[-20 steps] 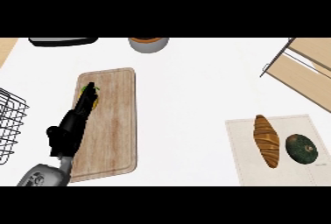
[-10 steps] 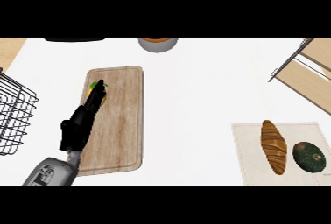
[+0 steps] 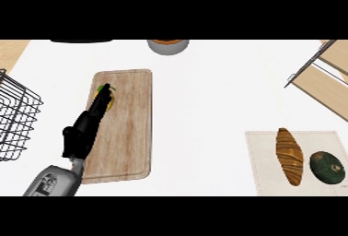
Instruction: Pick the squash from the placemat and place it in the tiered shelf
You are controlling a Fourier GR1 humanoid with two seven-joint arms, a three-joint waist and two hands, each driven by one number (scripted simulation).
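Our left hand [image 3: 85,131] lies open, holding nothing, on the board [image 3: 129,133]; we should approach the squash [image 3: 327,168] on the placemat [image 3: 265,161] from above.

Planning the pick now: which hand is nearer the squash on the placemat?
Only the left hand is in view, over the cutting board, far across the counter from the squash on the placemat. The right hand is out of view, so no comparison is possible.

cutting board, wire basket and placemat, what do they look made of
Cutting board: looks like pale wood, matte, with lengthwise grain lines. Wire basket: seems thin dark metal wire in an open grid. Placemat: probably cloth or paper; flat, beige, faintly speckled, no sheen.
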